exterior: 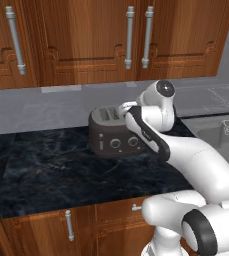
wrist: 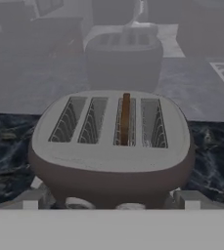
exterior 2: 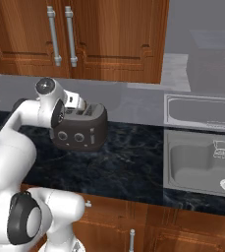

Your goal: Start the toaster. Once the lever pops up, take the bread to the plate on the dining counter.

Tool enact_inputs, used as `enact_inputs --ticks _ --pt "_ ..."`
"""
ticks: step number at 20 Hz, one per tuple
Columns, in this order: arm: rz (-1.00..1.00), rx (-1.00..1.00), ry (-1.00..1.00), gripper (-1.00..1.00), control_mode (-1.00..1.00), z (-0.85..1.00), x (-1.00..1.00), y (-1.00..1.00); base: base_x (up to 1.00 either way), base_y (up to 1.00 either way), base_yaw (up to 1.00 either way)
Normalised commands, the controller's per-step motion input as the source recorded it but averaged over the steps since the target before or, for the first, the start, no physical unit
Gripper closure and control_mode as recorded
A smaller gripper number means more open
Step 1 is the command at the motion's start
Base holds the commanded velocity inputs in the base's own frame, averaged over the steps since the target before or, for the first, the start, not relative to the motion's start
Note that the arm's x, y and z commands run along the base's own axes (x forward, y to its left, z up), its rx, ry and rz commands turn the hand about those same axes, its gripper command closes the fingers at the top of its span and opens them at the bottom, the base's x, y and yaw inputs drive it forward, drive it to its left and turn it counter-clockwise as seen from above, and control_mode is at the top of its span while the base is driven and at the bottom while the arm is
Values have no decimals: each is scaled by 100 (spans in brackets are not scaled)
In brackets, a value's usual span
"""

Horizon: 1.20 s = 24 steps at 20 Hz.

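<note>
The dark grey toaster stands on the black marbled wall counter, knobs facing the robot. Seen from above and in front in the hand view, the toaster has four slots. The bread, a thin brown slice, stands in the third slot from the left and sticks up a little. My gripper hovers just above the toaster's front edge, open, with one fingertip at each side and nothing between them. The plate and the dining counter are out of view.
Wood wall cabinets with metal handles hang over the counter. A steel sink lies to the right of the toaster. The glossy grey backsplash behind mirrors the toaster. Drawers sit below the counter edge.
</note>
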Motion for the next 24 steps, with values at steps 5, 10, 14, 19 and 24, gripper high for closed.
enact_inputs --ticks 5,10,14,19,24 --pt "0 0 0 -100 -100 -3 28 0 0 0 0" --pt "0 0 0 -100 -100 -3 28 1 0 0 0" --pt "0 0 0 -100 -100 -3 22 0 0 0 0" --pt "-1 0 0 -100 -100 0 16 0 0 0 0" --pt "-1 0 0 -100 -100 -8 21 0 0 0 0"
